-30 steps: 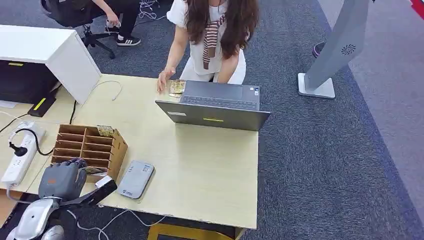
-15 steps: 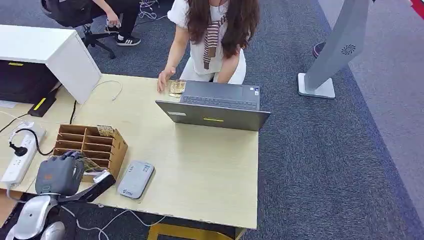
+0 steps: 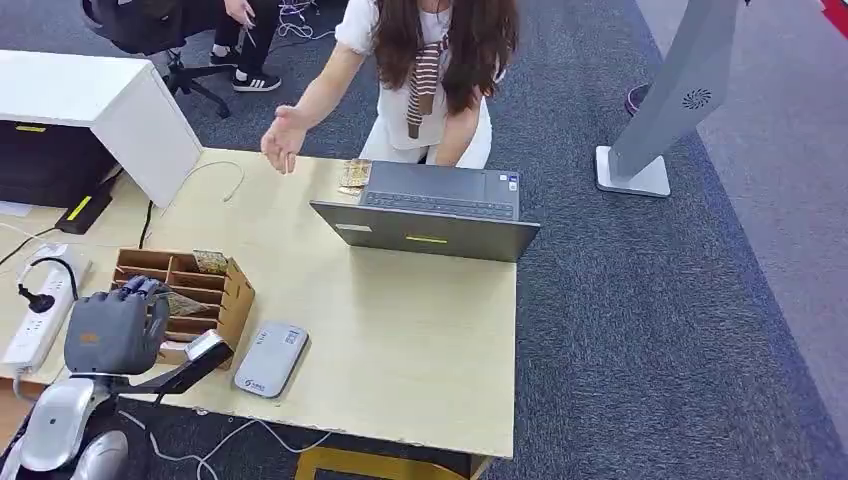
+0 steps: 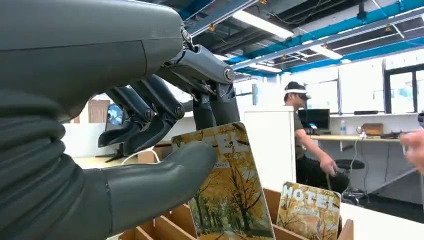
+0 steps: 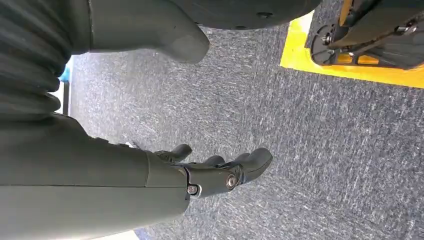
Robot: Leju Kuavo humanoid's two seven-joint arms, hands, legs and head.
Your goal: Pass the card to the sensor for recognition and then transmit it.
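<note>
Head view, as I read it from the console: my left hand (image 3: 115,333) sits over the near end of the wooden card rack (image 3: 232,296) on the pale desk (image 3: 400,340), pinching a card (image 3: 186,304) between thumb and fingers. Left wrist view shows that card (image 4: 230,195), printed with autumn trees, gripped just above the rack's slots, with a second card (image 4: 308,210) standing in the rack beside it. The grey sensor (image 3: 271,359) lies flat just beside the rack. A person's hand (image 3: 283,139) hovers above the desk's far edge near the laptop (image 3: 430,228). My right hand (image 5: 220,172) hangs over carpet, fingers nearly straight, holding nothing.
</note>
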